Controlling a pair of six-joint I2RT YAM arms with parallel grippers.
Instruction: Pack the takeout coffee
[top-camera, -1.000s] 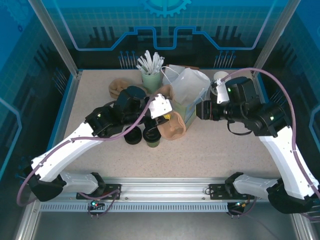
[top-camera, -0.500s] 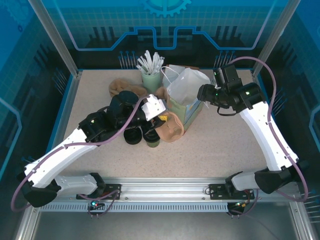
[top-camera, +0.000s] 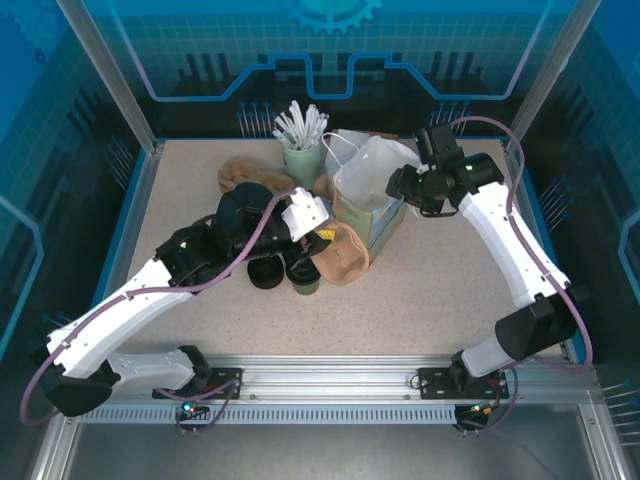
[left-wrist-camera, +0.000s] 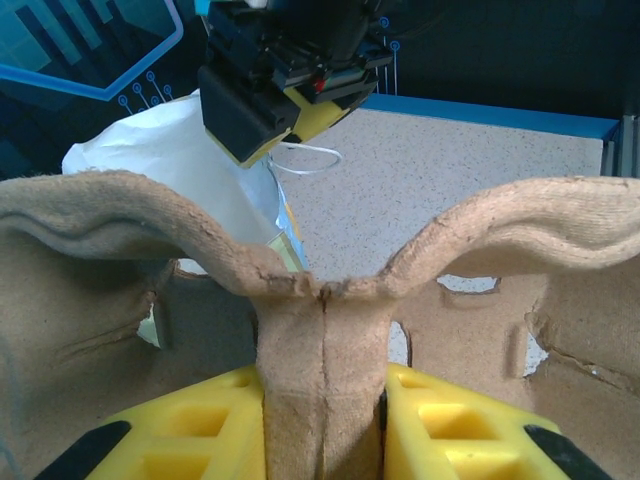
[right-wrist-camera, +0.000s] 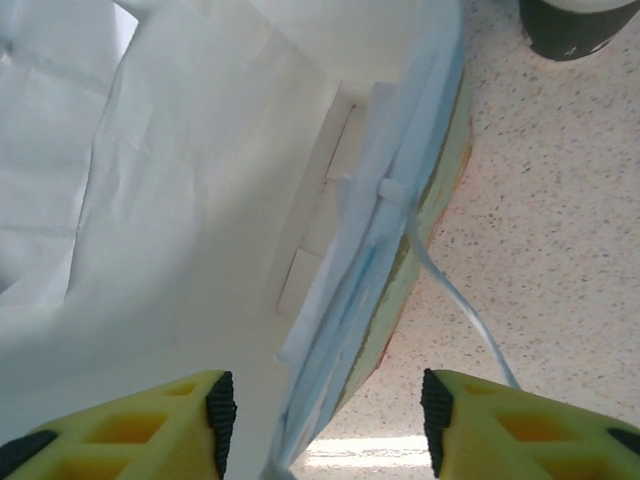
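Near the middle of the desk (top-camera: 430, 290), the left pincer (top-camera: 328, 238) is clenched on a brown pulp cup carrier (top-camera: 345, 258), which sits just beside the near left corner of the white paper bag (top-camera: 372, 175). In the left wrist view the yellow fingers (left-wrist-camera: 450, 430) press from both sides on the carrier's central ridge, and its two cup wings spread out left and right above them. The bag stands upright toward the back of the desk with its mouth open. The right pincer (top-camera: 398, 187) hangs at the right rim of the bag, released: in its own wrist view the two fingers (right-wrist-camera: 200, 410) stand apart with the bag's folded side wall and a thin white handle strap (right-wrist-camera: 450, 290) between them, neither finger pressing on the paper. A green cup of white straws (top-camera: 302, 155) stands behind the bag to the left, and black-lidded cups stand on the desk by the left arm.
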